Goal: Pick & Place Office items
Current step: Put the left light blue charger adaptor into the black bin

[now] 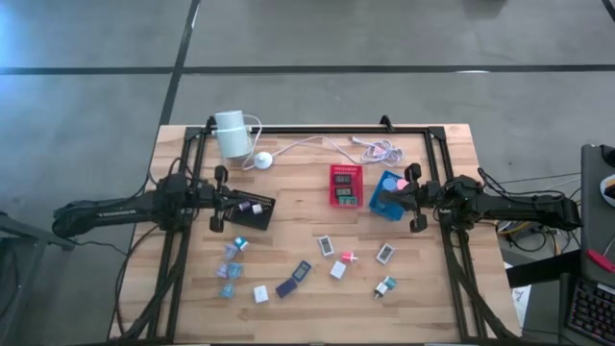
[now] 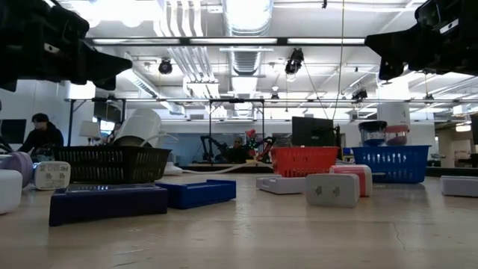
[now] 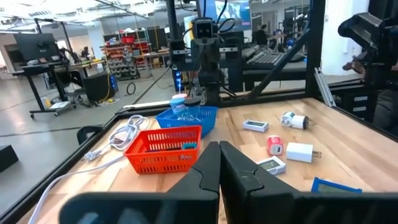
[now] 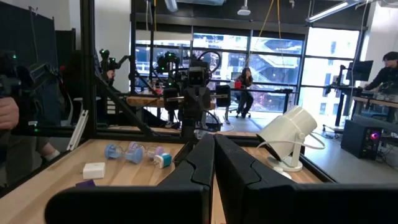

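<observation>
Closest to us, both grippers, left (image 3: 219, 163) and right (image 4: 214, 155), show fingers together, empty; crowded office items (image 1: 327, 245) probably invite double grabs.

Both arms stretched low and level, reaching inward from opposite sides, facing each other, well apart. Left tool (image 1: 258, 206) toward the left of the work area, its two dark fingers (image 3: 208, 171) pressed together, tips touching. Right tool (image 1: 384, 191) toward the right, fingers (image 4: 200, 160) likewise closed flat against each other. Neither tool carries anything.
</observation>
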